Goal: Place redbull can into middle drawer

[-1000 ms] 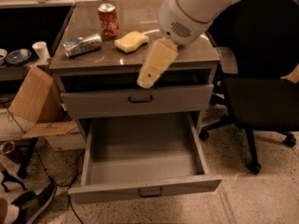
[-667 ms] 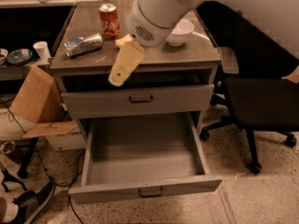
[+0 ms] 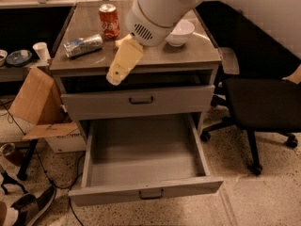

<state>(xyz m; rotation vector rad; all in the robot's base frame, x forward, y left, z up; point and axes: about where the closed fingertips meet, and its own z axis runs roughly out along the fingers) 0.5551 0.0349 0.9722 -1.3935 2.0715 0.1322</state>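
Observation:
The redbull can (image 3: pixel 83 45) lies on its side on the cabinet top (image 3: pixel 188 55), at the left, beside the upright red cola can (image 3: pixel 109 20). The middle drawer (image 3: pixel 150 190) is pulled wide open below and holds nothing. My gripper (image 3: pixel 116 75) is yellowish and hangs off the big white arm (image 3: pixel 157 11) over the front edge of the cabinet top. It is right of the redbull can and lower in the view, apart from it and holding nothing that shows.
A white bowl (image 3: pixel 180 32) stands on the top at the right. The upper grey drawer front (image 3: pixel 138 100) is closed. A black office chair (image 3: pixel 263 102) stands at the right. A cardboard box (image 3: pixel 37 102), cables and a shoe (image 3: pixel 33 208) are at the left.
The arm and gripper have swung left across the cabinet front, from the right of centre toward the redbull can. The white bowl has come into view behind the arm. The cans have not moved.

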